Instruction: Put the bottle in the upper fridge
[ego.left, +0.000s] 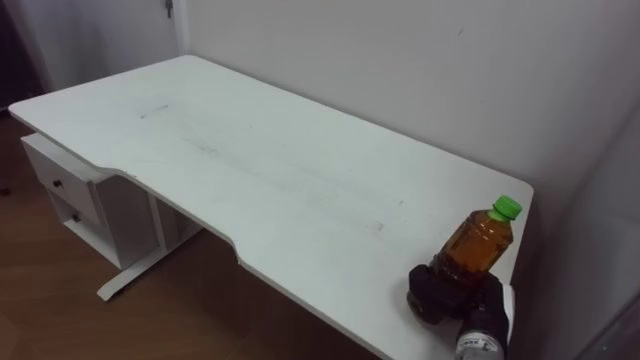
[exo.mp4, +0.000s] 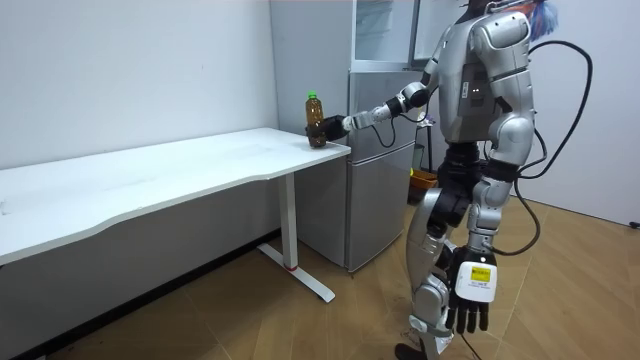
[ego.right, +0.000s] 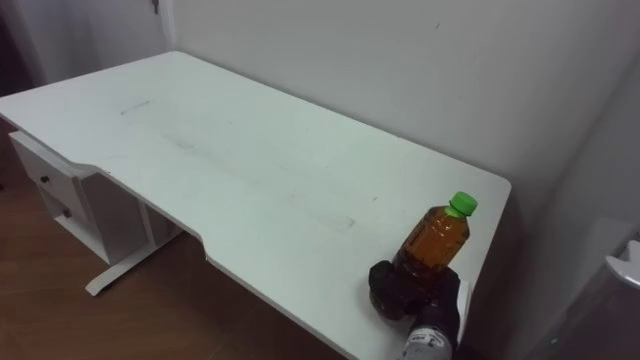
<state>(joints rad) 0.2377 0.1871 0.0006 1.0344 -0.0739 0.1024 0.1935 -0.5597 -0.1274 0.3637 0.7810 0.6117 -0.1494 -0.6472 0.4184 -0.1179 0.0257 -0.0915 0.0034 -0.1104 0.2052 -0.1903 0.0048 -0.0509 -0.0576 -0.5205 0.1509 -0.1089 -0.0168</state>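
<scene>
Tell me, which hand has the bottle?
The right hand, curled round the bottle on the table. The left hand hangs open by its leg.

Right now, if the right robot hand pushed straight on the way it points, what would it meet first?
The bottle: the right robot hand is curled round its base. Beyond lies bare desk, then perhaps the wall; depth is unclear.

White table (ego.left: 250, 170); bottle (ego.left: 478, 243) upright at corner by wall

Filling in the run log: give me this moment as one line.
step: grasp | right hand: shut on bottle | bottle: upright, table corner | left hand: open, hanging at side
</scene>
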